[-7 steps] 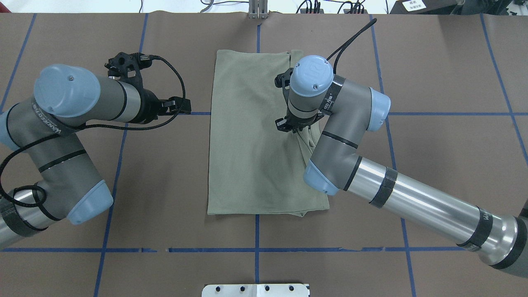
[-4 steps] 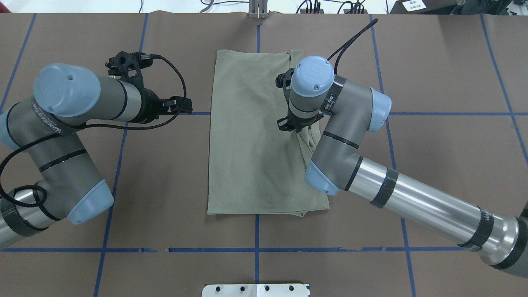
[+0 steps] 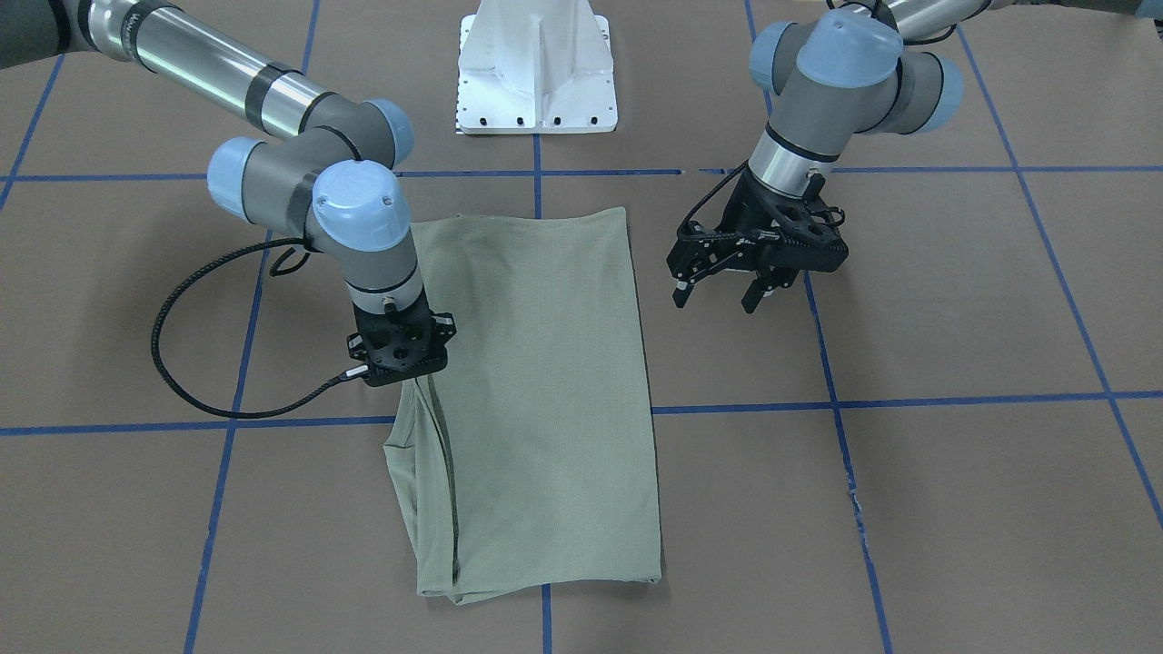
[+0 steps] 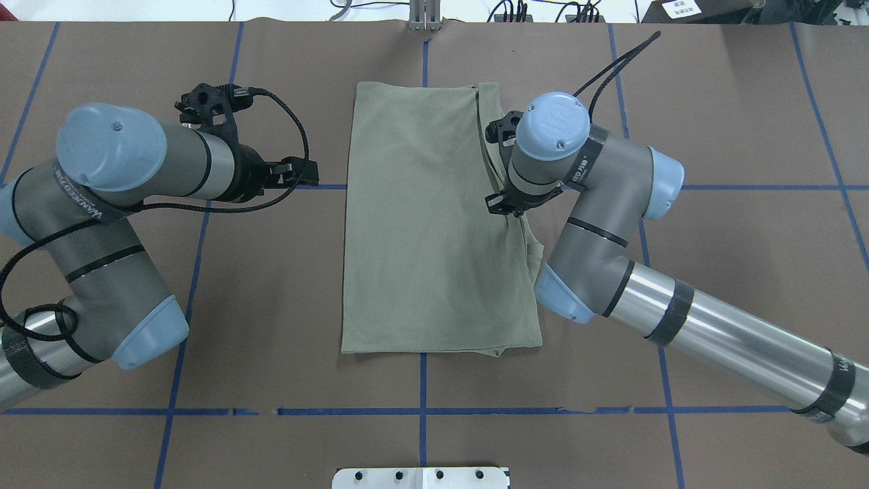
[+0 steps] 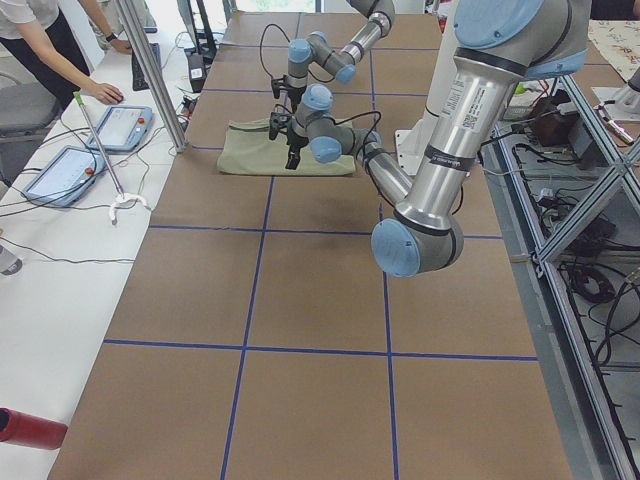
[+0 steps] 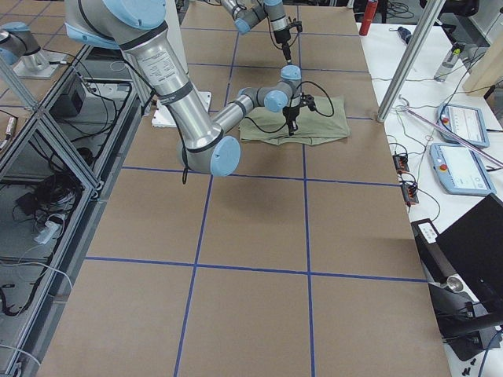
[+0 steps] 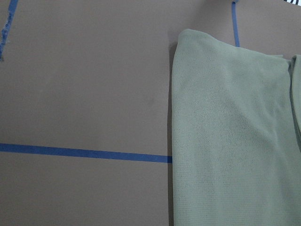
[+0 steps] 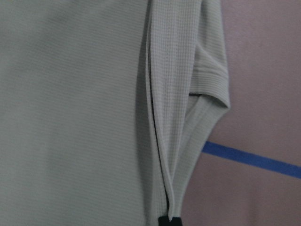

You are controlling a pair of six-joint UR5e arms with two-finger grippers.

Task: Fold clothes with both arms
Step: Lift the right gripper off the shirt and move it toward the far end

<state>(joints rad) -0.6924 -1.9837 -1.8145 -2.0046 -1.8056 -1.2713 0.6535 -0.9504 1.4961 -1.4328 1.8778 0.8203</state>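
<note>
The pale green shirt [image 4: 428, 224] lies folded into a long rectangle at the table's middle, also seen in the front view [image 3: 545, 391]. My right gripper [image 4: 504, 204] hangs over its right-hand edge, shut on a lifted fold of fabric [image 8: 162, 155]; a black fingertip [image 8: 169, 220] shows at the fold's end. In the front view the gripper's body [image 3: 400, 350] hides the fingers, and cloth rises to it. Beside the shirt's other long edge, my left gripper [image 3: 716, 298] hovers open with nothing in it. The left wrist view shows the shirt's corner [image 7: 235, 132] on bare table.
The white pedestal base [image 3: 536, 82] stands at the robot's side of the table. Blue tape lines [image 4: 422, 380] grid the brown surface. In the exterior left view a person [image 5: 50, 50] leans over a side bench with control tablets [image 5: 125, 125] beside a metal post [image 5: 150, 70].
My right gripper has moved to the right, drawing the shirt's fold with it toward the right edge. The left arm has barely moved and stays open.
</note>
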